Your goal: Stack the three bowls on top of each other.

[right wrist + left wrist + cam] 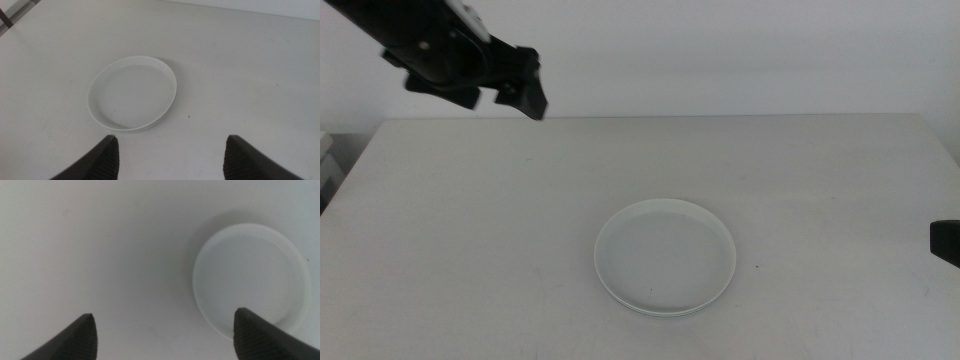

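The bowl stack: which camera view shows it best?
The right wrist view shows the bowl stack whole, with layered rims. The middle view shows it smaller; the left wrist view has a jaw overlapping its edge.

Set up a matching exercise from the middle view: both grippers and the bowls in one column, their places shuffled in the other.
Things:
1. left gripper
2. right gripper
3. stacked bowls

Places:
A. on the table, near its middle
B. raised above the far left corner
C. just showing at the picture's right edge

Pairs: 1-B, 2-C, 3-A
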{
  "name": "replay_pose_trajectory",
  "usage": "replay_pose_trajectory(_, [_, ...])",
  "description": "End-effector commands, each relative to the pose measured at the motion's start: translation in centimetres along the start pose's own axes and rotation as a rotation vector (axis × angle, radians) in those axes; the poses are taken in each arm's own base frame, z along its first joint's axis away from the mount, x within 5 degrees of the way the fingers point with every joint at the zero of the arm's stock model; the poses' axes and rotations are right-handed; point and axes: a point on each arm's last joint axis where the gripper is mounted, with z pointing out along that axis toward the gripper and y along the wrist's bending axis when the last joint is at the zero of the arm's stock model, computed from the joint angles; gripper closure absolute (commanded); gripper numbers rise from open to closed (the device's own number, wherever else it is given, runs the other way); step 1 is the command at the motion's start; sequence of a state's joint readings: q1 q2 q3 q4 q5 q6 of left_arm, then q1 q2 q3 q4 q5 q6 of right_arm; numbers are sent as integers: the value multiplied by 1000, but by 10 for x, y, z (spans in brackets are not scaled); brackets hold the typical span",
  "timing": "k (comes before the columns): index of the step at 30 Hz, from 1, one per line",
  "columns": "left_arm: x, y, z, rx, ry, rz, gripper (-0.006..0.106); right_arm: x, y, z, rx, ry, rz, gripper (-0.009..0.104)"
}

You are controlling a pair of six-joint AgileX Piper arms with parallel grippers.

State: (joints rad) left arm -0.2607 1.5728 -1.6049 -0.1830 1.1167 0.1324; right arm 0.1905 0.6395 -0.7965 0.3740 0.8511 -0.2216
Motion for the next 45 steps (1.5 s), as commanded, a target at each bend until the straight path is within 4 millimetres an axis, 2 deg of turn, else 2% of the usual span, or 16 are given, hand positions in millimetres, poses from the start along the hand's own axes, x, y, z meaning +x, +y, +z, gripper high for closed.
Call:
replay_pose_trajectory(1, [-4, -2, -39, -41, -124, -29, -5, -12, 0, -5, 9, -84, -2, 42])
replay_pose_trajectory(7, [13, -3, -74, -108, -172, -45, -5, -12, -1, -5, 28, -92, -3, 42])
replay_pose_trajectory(12, [28, -6, -90, -112, -224, -40, -5, -23, -5, -1, 48, -133, 157, 43])
replay_pose_trajectory(16, [31, -7, -98, -120, -241, -36, -5, -43, -9, 12, 55, -93, 182, 46])
replay_pose_trajectory(21, [34, -1, -102, -197, -228, -6, -5, -80, -15, 28, 88, -70, 141, 46])
replay_pose_trajectory(24, [37, 10, -108, -249, -228, -32, -5, -97, -17, 27, 111, -78, 114, 46])
replay_pose_trajectory(27, [45, 19, -122, -265, -267, -76, -5, -101, -25, 17, 162, -101, 89, 46])
replay_pose_trajectory(31, [67, 25, -143, -297, -348, -87, -5, -90, -37, -3, 248, -76, 80, 46])
replay_pose_trajectory(34, [86, 19, -147, -284, -421, -84, -5, -74, -37, -12, 263, -123, 102, 46])
replay_pose_trajectory(38, [116, 9, -135, -220, -495, -79, -5, -47, -31, -14, 249, -182, 97, 46])
replay_pose_trajectory(41, [144, 5, -125, -216, -576, -74, -5, -18, -30, -12, 264, -192, 61, 46])
replay_pose_trajectory(45, [185, 5, -101, -240, -669, -83, -5, 21, -29, -9, 292, -253, 24, 46])
